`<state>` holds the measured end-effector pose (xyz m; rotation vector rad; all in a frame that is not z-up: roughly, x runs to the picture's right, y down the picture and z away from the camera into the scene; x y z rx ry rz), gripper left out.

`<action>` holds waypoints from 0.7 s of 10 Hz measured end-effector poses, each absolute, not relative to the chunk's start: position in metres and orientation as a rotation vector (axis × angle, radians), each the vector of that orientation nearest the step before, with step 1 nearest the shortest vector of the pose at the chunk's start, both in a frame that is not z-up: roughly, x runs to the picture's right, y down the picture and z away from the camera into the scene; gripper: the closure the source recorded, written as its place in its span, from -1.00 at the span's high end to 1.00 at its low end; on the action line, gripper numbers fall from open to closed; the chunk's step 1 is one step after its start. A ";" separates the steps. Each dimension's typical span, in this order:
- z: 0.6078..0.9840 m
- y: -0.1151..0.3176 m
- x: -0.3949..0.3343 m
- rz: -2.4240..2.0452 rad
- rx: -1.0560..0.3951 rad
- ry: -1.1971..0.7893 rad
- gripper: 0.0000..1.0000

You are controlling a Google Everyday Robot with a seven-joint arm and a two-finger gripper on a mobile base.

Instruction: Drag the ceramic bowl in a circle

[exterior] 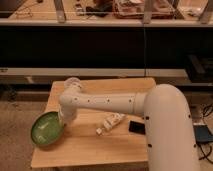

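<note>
The ceramic bowl (46,130), wide, shallow and green with a glossy lighter inside, sits at the left edge of the wooden table (100,145) and seems to hang slightly over it. My gripper (62,120) is at the end of the white arm (107,102), which reaches across the table from the right. The gripper points down at the bowl's right rim, and its tip is hidden behind the wrist. A small translucent white cup (71,81) stands just behind the arm's elbow, partly hidden.
A white bottle lies mid-table and a flat black object (137,127) lies to its right. The robot's white body (170,130) fills the right side. Dark shelving (100,45) runs behind the table.
</note>
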<state>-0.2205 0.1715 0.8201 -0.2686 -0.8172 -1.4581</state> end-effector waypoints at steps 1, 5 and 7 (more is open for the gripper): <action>0.825 0.161 -0.213 -1.443 -0.268 -0.796 -0.66; 0.843 0.133 -0.149 -1.336 -0.310 -0.685 -0.66; 0.843 0.137 -0.118 -1.303 -0.341 -0.655 -0.66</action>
